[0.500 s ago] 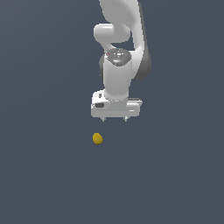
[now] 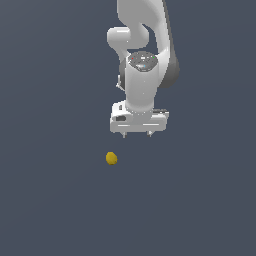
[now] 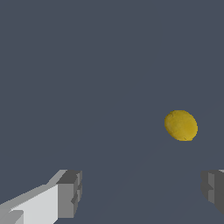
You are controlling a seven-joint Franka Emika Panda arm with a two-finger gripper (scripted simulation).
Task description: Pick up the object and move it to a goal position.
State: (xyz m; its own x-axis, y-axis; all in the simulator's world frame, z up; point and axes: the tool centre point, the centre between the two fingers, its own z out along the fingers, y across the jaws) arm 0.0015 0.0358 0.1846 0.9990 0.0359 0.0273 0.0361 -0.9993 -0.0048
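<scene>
The object is a tiny yellow, slightly egg-shaped ball (image 2: 111,158) lying on the dark grey floor, below and toward the exterior view's left of my gripper (image 2: 137,135). The white gripper hangs pointing down, apart from the ball, with only its short fingertips showing under the hand. In the wrist view the ball (image 3: 181,125) lies ahead of the gap between the two fingers (image 3: 70,193), nearer the other finger (image 3: 214,188). The jaws stand wide apart and hold nothing.
The plain dark grey floor (image 2: 50,200) fills both views. The white arm (image 2: 142,45) rises behind the gripper toward the top of the exterior view.
The gripper has shifted slightly toward the exterior view's right at about the same height, a little farther from the ball. The ball has not moved.
</scene>
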